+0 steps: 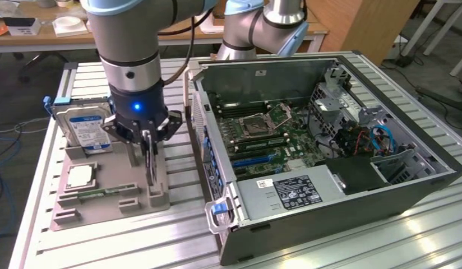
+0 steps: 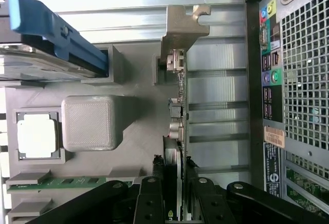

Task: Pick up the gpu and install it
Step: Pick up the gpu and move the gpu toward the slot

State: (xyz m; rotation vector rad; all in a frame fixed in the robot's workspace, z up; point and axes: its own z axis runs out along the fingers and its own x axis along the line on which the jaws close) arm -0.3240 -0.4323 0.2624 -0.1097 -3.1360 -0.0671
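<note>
We see the gpu [image 1: 150, 165], a thin dark circuit card, standing on its long edge at the gray holder [image 1: 104, 204], on the side of the holder nearest the open computer case [image 1: 410, 185]. It stands upright, we judge, so that a grasp from above can take it by its two flat faces. In the wrist view the gpu [image 2: 176, 126] appears edge-on, with its silvery metal bracket [image 2: 180, 29] at the far end. The black fingers [image 2: 153, 193] reach straight down over the card and sit one on each face, partly closed so that they pinch the thin board near its upper edge. We cannot tell whether the lower edge has left the holder's slot. Elsewhere on the holder, away from the case, stand a hard drive [image 1: 85, 126] with a blue and white label, a square processor chip [image 1: 80, 176] and a narrow green memory stick [image 1: 104, 193]. The holder and the case rest side by side on a slatted metal desk [image 1: 141, 241], the case lying open with its motherboard [image 1: 268, 134] facing up.
</note>
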